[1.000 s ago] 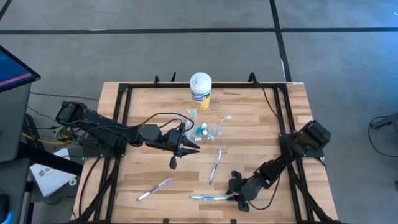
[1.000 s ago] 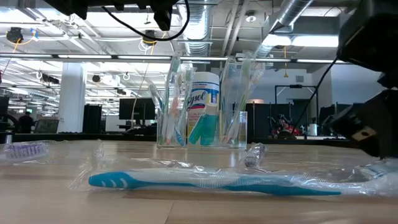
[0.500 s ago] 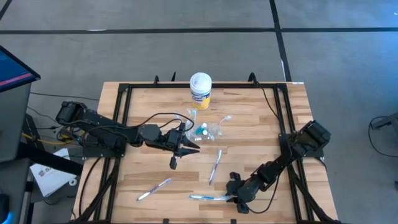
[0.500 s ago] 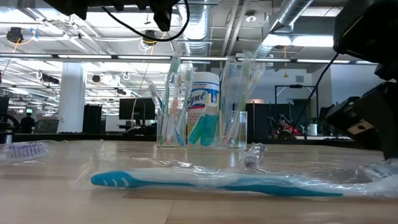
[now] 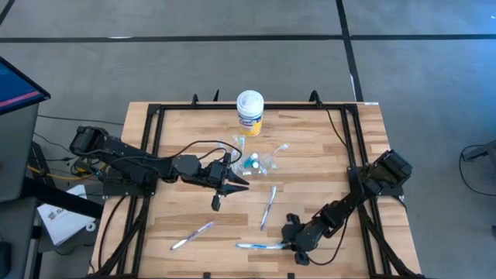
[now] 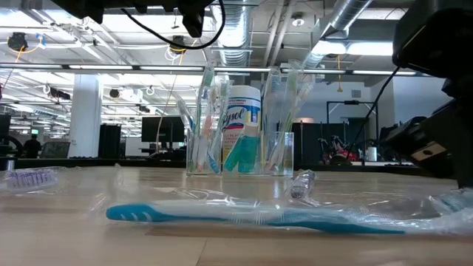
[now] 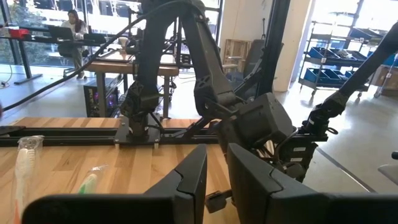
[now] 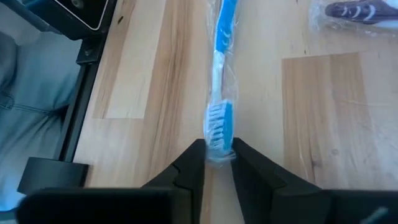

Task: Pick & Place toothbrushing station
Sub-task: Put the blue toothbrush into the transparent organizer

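Two arms are on my screens. My right hand (image 5: pixel 290 247) sits low at the near edge of the tabletop (image 5: pixel 310 155), and its wrist camera shows both fingers closing on the bristle end of a blue-and-white toothbrush (image 8: pixel 220 93) in a clear wrapper. That toothbrush lies flat on the wood, its handle reaching away from the fingers toward the left side of the tabletop; in the low view it stretches across the foreground (image 6: pixel 251 216).

My left hand (image 5: pixel 232 184) hovers near the middle of the tabletop, just beside the clear cup (image 5: pixel 254 162) on its left side. Its fingers (image 7: pixel 189 180) stand close together with a narrow gap, and I see nothing between them.

The clear cup stands upright a little behind the centre, near the yellow Lysol canister (image 5: pixel 249 112) with its white lid, which stands at the far edge. In the low view the cup (image 6: pixel 240 151) holds several upright toothbrushes and a teal tube, with the canister right behind it.

Two more wrapped toothbrushes lie loose on the wood. One (image 5: pixel 268 206) lies in front of the cup, between it and my right hand. Another (image 5: pixel 192 235) lies toward the near left. One of these, with a purple handle (image 8: pixel 354 11), shows in the right wrist camera, well apart from the blue-and-white brush.
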`<move>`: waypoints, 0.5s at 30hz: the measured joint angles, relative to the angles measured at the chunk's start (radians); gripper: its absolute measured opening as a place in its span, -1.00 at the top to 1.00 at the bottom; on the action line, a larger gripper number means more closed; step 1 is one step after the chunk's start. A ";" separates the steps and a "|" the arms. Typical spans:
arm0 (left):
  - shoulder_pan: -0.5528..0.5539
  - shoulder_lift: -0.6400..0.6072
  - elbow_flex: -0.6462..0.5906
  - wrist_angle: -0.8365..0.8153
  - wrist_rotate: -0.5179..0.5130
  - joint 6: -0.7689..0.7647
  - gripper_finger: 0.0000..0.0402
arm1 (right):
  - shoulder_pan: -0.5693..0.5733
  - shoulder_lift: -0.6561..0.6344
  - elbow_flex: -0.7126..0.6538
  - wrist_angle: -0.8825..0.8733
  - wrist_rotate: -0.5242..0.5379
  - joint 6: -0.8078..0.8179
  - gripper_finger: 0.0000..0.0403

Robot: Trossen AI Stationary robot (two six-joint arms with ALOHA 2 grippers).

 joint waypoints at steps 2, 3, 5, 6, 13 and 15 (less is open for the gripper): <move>0.000 0.000 0.000 0.000 0.000 0.000 0.71 | 0.000 0.000 0.000 -0.001 -0.004 -0.005 0.71; 0.000 0.000 0.000 0.000 0.000 0.000 0.71 | 0.001 0.000 -0.001 -0.001 -0.010 -0.008 0.74; 0.000 0.000 0.000 0.000 0.000 0.000 0.71 | 0.000 0.000 -0.001 -0.001 -0.018 -0.011 0.78; 0.000 0.000 0.000 0.000 0.000 0.000 0.71 | 0.000 0.000 -0.001 -0.001 -0.019 -0.012 0.80; 0.000 0.000 0.000 0.000 0.001 0.000 0.71 | -0.013 0.000 -0.001 -0.001 -0.045 -0.007 0.76; 0.000 0.000 0.000 0.000 0.001 0.000 0.71 | -0.017 0.000 -0.001 -0.001 -0.057 -0.007 0.73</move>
